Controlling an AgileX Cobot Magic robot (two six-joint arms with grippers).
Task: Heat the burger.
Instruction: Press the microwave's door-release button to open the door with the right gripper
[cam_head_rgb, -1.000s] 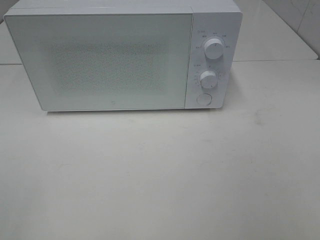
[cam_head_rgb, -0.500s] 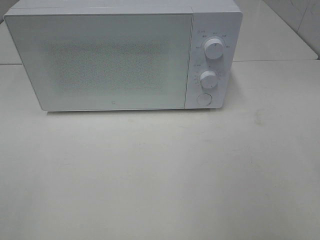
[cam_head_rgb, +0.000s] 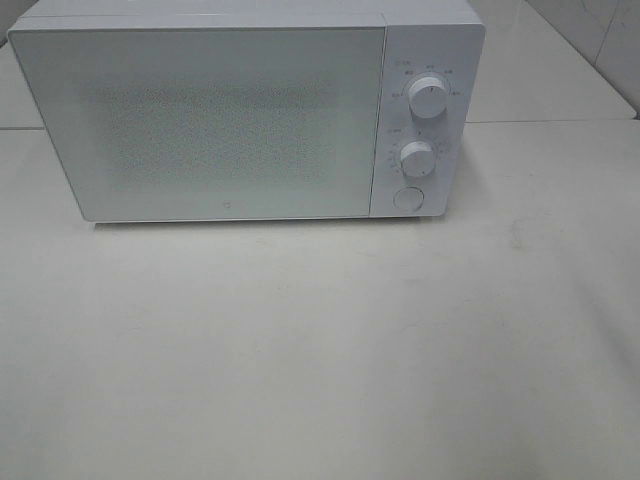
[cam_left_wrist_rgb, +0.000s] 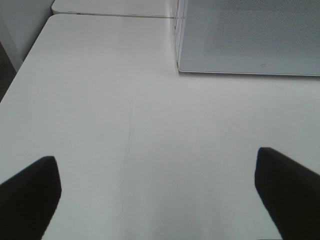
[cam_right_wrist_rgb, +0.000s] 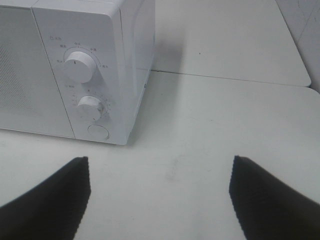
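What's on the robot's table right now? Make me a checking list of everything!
Surface: white table, faint scuffs.
Job's things: burger not seen in any view; microwave with its door shut, two knobs and a round button on its right panel.
Clutter: nothing seen.
Tools: left tool open, holding nothing; right tool open, holding nothing, facing the microwave's controls.
Cables: nothing seen.
Surroundings: second white tabletop behind the microwave.
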